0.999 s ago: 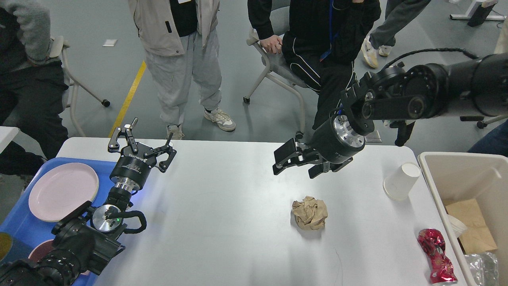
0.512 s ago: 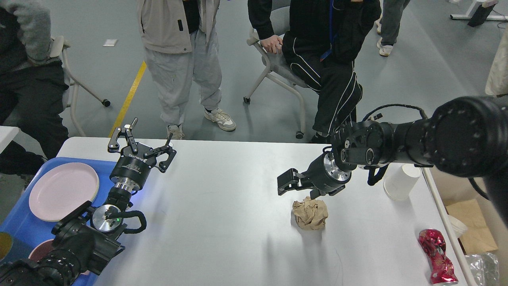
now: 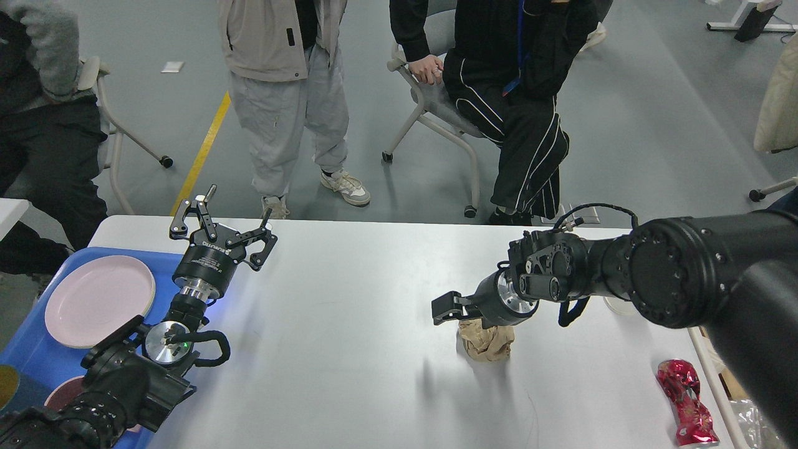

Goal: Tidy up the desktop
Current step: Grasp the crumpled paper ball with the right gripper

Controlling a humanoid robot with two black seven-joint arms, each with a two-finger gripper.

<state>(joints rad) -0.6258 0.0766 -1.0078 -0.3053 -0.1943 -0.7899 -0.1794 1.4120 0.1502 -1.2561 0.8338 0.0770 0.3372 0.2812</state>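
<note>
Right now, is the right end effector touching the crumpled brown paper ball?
Cannot tell. In the head view the right end effector overlaps the top of the crumpled brown paper ball, hiding any contact or gap.

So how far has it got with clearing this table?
Partly there, it seems. Pink plate already sits in the blue tray, so that part looks done. In hand: the right end effector is open, down at the crumpled brown paper, not gripping it yet. Left: that paper and the red foil wrapper lie on the desktop. The left end effector hovers open, empty.
</note>
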